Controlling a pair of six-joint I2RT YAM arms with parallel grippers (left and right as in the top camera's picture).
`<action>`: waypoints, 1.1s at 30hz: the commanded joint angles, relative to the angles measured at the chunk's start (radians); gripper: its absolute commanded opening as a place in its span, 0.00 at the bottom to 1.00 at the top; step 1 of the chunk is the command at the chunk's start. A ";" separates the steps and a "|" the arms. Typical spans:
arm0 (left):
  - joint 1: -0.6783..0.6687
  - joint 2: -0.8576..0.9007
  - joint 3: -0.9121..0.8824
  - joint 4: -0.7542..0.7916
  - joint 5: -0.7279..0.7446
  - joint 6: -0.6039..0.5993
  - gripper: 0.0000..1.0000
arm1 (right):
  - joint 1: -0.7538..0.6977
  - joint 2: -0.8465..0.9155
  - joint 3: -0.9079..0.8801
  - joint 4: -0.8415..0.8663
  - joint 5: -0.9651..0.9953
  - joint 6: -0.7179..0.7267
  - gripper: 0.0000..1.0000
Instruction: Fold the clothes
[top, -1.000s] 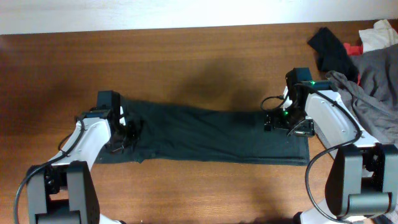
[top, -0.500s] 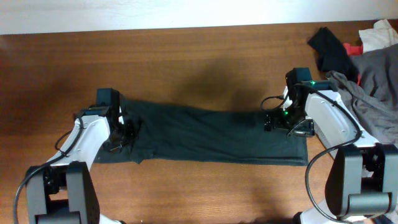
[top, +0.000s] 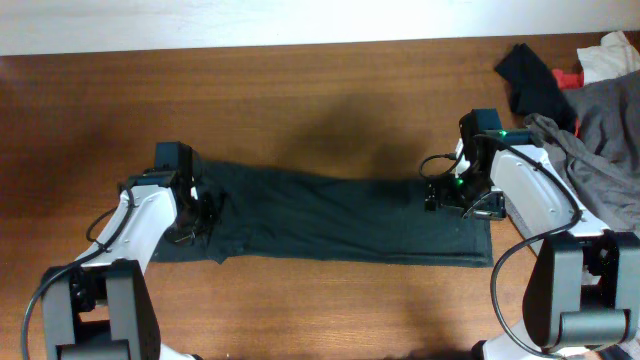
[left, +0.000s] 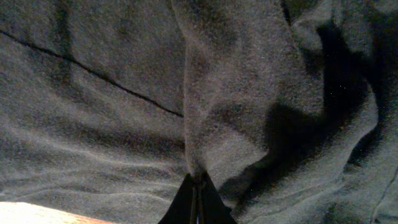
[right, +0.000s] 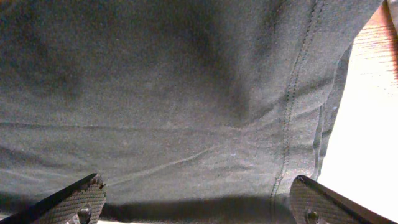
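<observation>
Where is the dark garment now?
Overhead view: the dark garment lies stretched across the table, its left end pinched by the left gripper, its right end under the open right gripper.

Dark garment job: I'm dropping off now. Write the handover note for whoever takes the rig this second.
Left gripper: shut, pinching a ridge of the dark garment near its left end.
Right gripper: open, jaws wide, low over the right end by the stitched hem, holding nothing.
Position: it lies as a long narrow band across the table, between the arms.
Done: apparently narrowed lengthwise.
Left: probably folding the ends across; the right needs a grip first.
Grey garment and black cloth sit in the far right corner.
</observation>
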 joint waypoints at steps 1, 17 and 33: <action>-0.001 -0.004 0.018 -0.001 -0.024 0.005 0.02 | -0.001 -0.012 0.008 0.003 0.001 -0.003 0.99; -0.001 -0.004 0.018 0.010 -0.021 0.005 0.15 | -0.001 -0.012 0.008 0.003 0.001 -0.003 0.99; -0.001 -0.002 -0.006 0.067 -0.021 -0.022 0.25 | 0.000 -0.012 0.008 0.003 0.001 -0.003 0.99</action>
